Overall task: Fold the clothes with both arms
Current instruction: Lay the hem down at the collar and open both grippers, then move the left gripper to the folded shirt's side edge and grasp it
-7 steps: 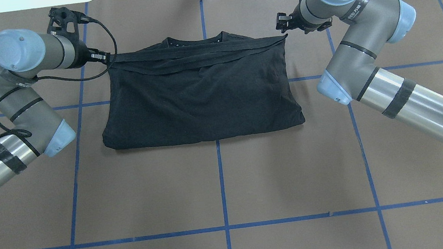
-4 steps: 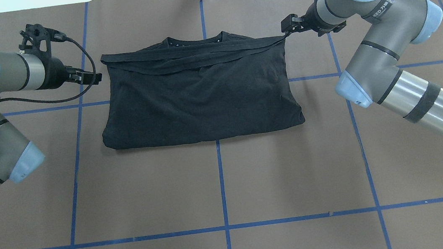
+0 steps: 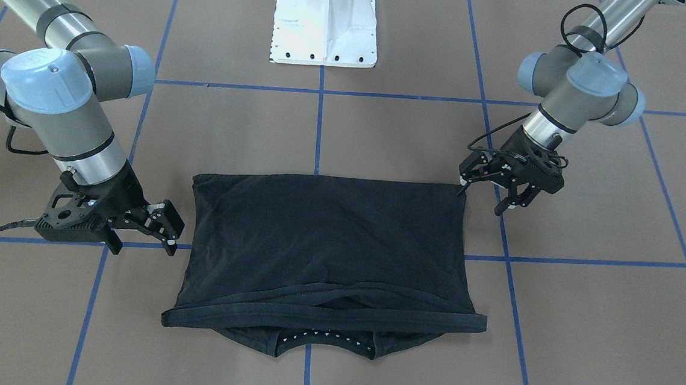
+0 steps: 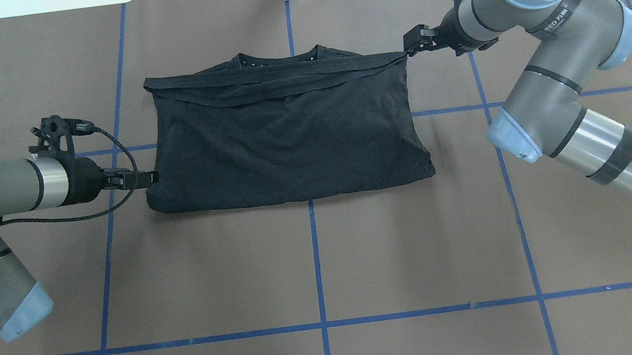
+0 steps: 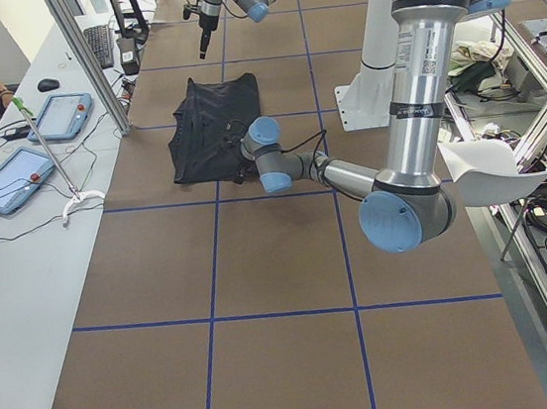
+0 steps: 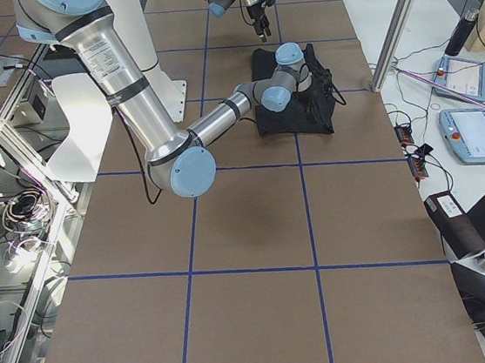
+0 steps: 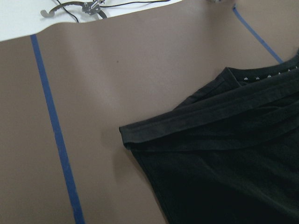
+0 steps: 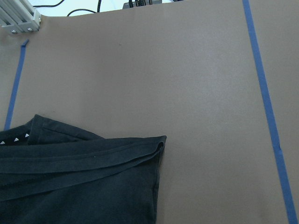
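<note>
Already the big fold seems to be done, as I judge it. The T-shirt lies flat on the table, on the half far from my base and across the middle blue tape line. It is doubled over itself, and the hem lies along the collar. No sleeve sticks out at either side, so I think the sleeves are tucked inside.

Both my claws are released and hold nothing. My left gripper has its fingers spread, just beside the left edge of the cloth, close to the folded edge. My right gripper is also spread. It is near the hem corner, which rests free on the table in my right wrist view.

What is left, I believe, is at least one more fold, probably side over side, to make a smaller packet. For this I must grasp the cloth again.

About the look: only plain black cloth faces up, and I see no chest picture. The shape is nearly a rectangle, a little wider at the folded edge. The hem layers do not match exactly and cross each other in thin bands. Soft wrinkles run over the middle. The collar, with small white marks inside, peeks out past the hem.
</note>
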Motion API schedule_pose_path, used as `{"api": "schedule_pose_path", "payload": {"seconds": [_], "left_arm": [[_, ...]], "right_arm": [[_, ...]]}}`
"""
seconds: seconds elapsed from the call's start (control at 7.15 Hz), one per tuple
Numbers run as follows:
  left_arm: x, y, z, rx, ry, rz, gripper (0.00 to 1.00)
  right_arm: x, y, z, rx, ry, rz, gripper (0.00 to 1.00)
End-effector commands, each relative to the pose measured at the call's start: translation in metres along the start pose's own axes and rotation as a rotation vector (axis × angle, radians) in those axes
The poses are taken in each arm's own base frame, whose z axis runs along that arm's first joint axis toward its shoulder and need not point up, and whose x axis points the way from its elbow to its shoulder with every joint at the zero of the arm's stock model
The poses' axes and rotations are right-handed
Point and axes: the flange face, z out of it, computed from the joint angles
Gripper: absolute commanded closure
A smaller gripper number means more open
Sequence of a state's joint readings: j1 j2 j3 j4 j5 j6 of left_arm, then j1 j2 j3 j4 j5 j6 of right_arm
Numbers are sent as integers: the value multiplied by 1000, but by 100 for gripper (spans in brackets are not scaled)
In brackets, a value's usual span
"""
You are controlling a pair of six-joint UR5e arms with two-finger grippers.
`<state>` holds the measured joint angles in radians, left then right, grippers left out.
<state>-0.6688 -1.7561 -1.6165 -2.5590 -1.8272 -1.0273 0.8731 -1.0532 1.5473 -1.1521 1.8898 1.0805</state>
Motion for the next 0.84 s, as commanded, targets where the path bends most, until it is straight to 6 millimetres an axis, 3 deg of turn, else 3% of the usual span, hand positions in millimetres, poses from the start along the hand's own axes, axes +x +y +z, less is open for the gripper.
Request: {"api": "schedule_pose_path", "payload": {"seconds": [0.0, 0.14, 0.28, 0.42, 0.7], "left_arm": [[22, 33, 21, -9, 1, -45, 5], [23, 33, 23, -11, 0, -64, 32], [23, 33, 23, -12, 1, -64, 50], [22, 34, 23, -13, 0, -65, 55], [25, 33, 21, -11, 7, -63, 100]], "right_arm": [[0, 0, 0, 1, 1, -1, 0], [0, 0, -1, 2, -1, -1, 0], [1, 1, 0, 1, 1, 1, 0], [1, 0, 0, 2, 1, 1, 0], [1, 1, 0, 2, 1, -1, 0]]}}
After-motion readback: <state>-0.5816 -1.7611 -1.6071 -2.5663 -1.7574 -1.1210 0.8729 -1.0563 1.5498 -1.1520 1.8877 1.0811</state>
